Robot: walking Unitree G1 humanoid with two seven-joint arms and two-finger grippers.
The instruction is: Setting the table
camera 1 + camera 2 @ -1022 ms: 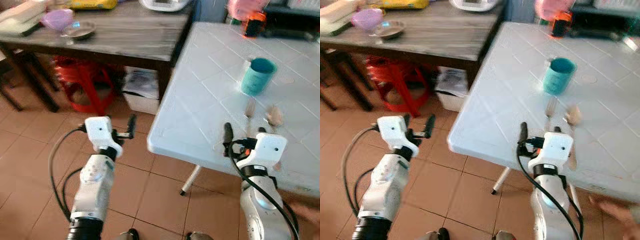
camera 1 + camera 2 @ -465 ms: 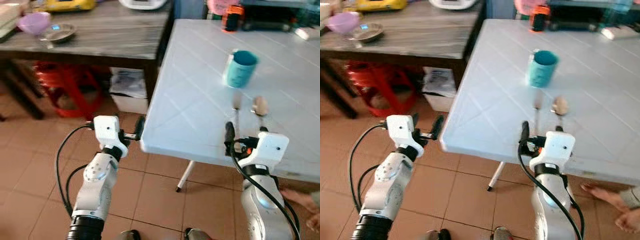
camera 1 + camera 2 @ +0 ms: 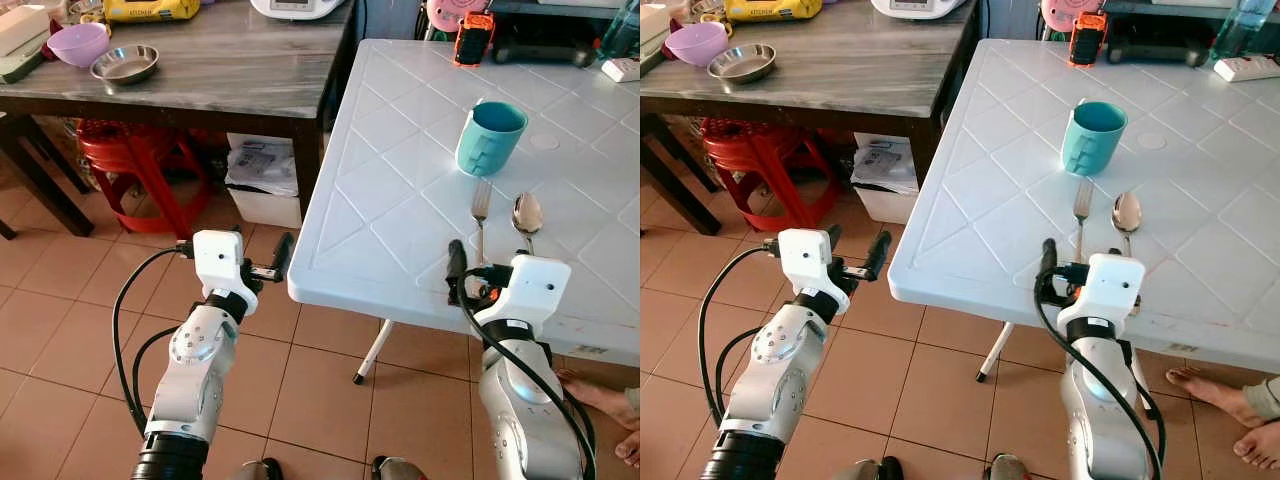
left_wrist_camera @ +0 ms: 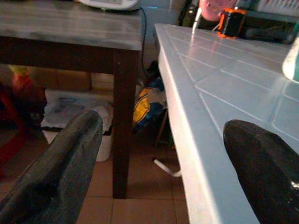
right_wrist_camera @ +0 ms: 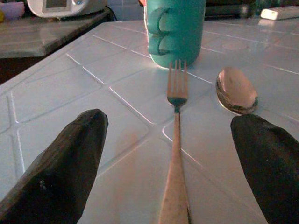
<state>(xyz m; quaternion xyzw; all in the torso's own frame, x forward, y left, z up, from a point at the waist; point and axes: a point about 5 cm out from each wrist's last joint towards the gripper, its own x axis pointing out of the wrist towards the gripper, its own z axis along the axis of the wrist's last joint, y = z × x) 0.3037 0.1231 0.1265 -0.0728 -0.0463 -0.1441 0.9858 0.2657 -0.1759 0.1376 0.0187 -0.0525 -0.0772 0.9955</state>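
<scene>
teal mug [image 3: 488,137] upright on the white bench [image 3: 380,190], empty-looking, handle side toward the near edge. fork [image 3: 480,212] flat just in front of the mug, tines pointing at it, handle running toward the near edge. spoon [image 3: 526,214] flat just beside the fork on its right, bowl up, lying parallel, not touching it.

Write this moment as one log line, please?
right gripper: open, over metal fork | left gripper: open, at white plastic table edge | teal mug, metal spoon: on table
</scene>
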